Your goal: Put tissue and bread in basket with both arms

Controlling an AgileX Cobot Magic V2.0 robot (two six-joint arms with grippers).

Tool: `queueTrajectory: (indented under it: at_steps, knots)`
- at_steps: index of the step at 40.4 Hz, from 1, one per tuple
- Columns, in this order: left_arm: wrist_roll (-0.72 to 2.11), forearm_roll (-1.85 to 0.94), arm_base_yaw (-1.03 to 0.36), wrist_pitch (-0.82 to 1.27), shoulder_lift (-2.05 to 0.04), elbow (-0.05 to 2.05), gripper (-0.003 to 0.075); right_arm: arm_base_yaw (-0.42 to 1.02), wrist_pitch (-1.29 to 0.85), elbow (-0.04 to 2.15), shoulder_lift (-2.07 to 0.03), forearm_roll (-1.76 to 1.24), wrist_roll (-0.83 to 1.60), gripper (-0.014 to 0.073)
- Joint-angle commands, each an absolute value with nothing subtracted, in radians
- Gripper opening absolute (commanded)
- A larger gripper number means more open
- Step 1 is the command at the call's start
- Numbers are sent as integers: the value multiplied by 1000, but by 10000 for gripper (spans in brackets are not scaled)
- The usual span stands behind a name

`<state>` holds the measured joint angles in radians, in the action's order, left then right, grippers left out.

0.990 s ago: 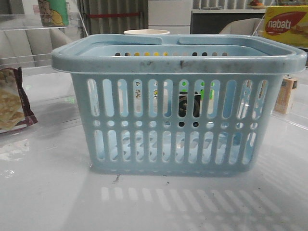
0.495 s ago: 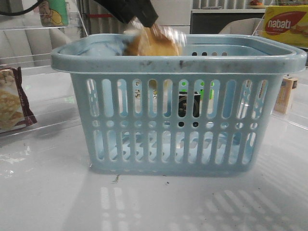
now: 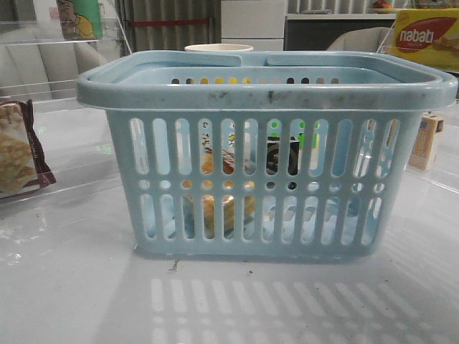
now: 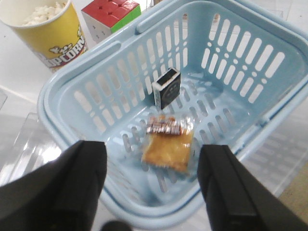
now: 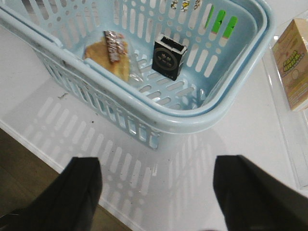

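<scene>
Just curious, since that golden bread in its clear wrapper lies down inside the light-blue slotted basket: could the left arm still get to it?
Probably yes. The left gripper hangs open above the light-blue slotted plastic basket, and nothing covers the wrapped golden bread on its floor; the small black box stands apart from it.

This looks like a robot test room set up inside an office or lounge rather than a home kitchen. A smooth white glossy desk carries an odd mix of props: a yellow paper popcorn cup, a multicoloured puzzle cube, a yellow and red wafer box and a small pale snack carton, some set on clear acrylic stands. Behind the desk stand white cabinet drawers and pale upholstered chairs.
</scene>
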<state>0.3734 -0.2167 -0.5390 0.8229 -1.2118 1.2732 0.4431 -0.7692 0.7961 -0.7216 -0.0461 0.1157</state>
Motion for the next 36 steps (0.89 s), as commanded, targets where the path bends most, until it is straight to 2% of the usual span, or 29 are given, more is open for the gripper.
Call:
queueTrajectory:
  at_steps: [1, 17, 26, 29, 36]
  knots:
    - [290, -157, -537, 775, -1089, 1216, 456, 445, -704, 820, -716, -39, 121, 588]
    - [117, -44, -537, 777, -731, 902, 456, 445, -693, 820, -716, -39, 121, 588]
    - [105, -35, -537, 771, -616, 785, 454, 445, -708, 820, -716, -39, 121, 574]
    - [105, -33, -537, 769, -611, 772, 426, 445, -713, 820, -716, -30, 121, 489]
    - [105, -33, -537, 769, -611, 768, 258, 445, -712, 820, -716, -29, 121, 117]
